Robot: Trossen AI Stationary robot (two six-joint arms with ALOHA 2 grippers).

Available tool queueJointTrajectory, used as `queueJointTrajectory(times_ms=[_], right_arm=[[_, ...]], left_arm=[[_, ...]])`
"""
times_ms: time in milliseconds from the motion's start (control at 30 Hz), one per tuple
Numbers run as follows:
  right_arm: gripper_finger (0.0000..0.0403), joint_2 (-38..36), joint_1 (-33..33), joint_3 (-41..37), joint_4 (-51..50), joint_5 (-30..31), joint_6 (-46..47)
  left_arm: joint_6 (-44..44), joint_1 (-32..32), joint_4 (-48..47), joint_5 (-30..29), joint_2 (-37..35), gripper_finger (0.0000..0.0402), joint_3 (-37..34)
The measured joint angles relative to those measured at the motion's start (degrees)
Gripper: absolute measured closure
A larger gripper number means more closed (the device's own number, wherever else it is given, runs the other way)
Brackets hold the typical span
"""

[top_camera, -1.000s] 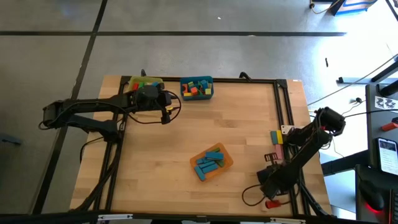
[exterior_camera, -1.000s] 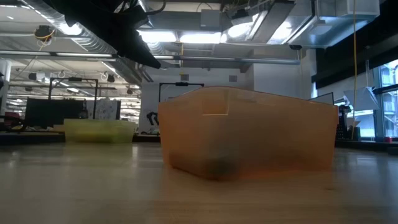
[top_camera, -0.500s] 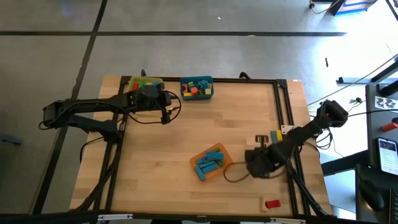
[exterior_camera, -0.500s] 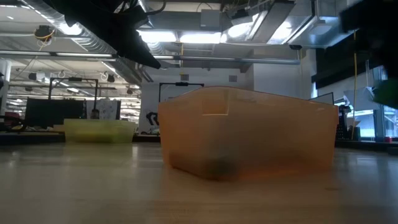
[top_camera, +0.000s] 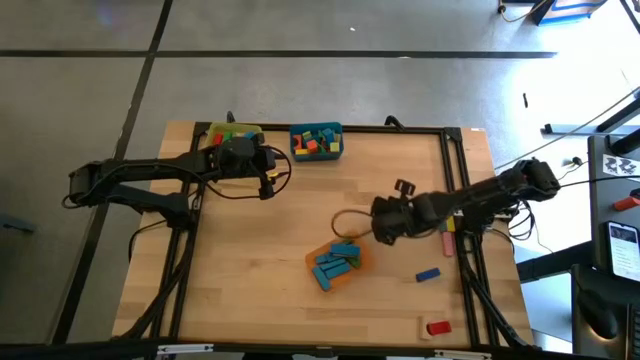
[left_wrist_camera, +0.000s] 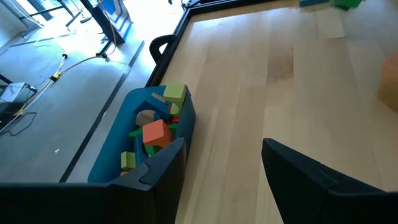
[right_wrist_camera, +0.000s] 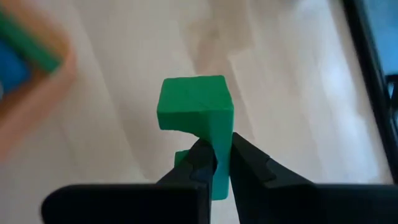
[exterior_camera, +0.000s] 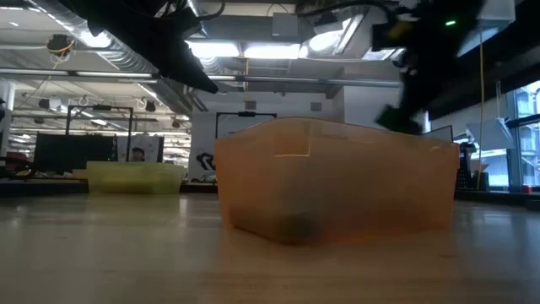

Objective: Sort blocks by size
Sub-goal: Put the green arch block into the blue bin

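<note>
My right gripper (top_camera: 380, 226) hangs just beyond the far right corner of the orange bin (top_camera: 341, 262), shut on a green block (right_wrist_camera: 195, 102). The orange bin holds several blue blocks (top_camera: 335, 264) and one green one. My left gripper (left_wrist_camera: 224, 168) stays open and empty at the far left, beside the teal bin (left_wrist_camera: 118, 155) and the yellow bin (top_camera: 235, 133), both full of mixed blocks. A blue block (top_camera: 428, 273) and a red block (top_camera: 437, 327) lie flat on the table at the near right. My right gripper pinches the green block's narrow lower part (right_wrist_camera: 219, 146) between its two fingers (right_wrist_camera: 202, 158). The fingers slant steeply down. The block's wide cube end sticks out beyond the fingertips, lifted clear of the table.
Yellow and pink blocks (top_camera: 447, 236) lie by the right frame rail, partly under the right arm. A cable loop (top_camera: 345, 222) hangs from the right gripper over the table. The table's middle (top_camera: 300, 210) is bare wood.
My right gripper has swung from the table's near right corner toward the far left, rising and rolling, and now hangs by the orange bin with the green block. The blue block on the table behind it has come into view.
</note>
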Motion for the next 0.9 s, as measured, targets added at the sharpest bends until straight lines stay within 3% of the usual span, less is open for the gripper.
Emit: queueJointTrajectory(times_ms=[533, 700, 900], right_arm=[[0.0363, 2.61, -18.19, -0.02, 44.35, 3.62, -26.71], [0.0362, 7.14, -23.15, -0.02, 58.14, -1.59, -31.76], [0.0362, 13.73, -27.91, -0.04, 67.14, -7.21, -31.97]], left_arm=[[-1.46, -0.02, 0.01, 0.00, 0.00, 0.0205, -0.01], [-1.50, -0.02, 0.04, 0.01, 0.00, 0.0205, 0.00], [-1.51, -0.01, 0.20, 0.02, 0.00, 0.0205, 0.00]])
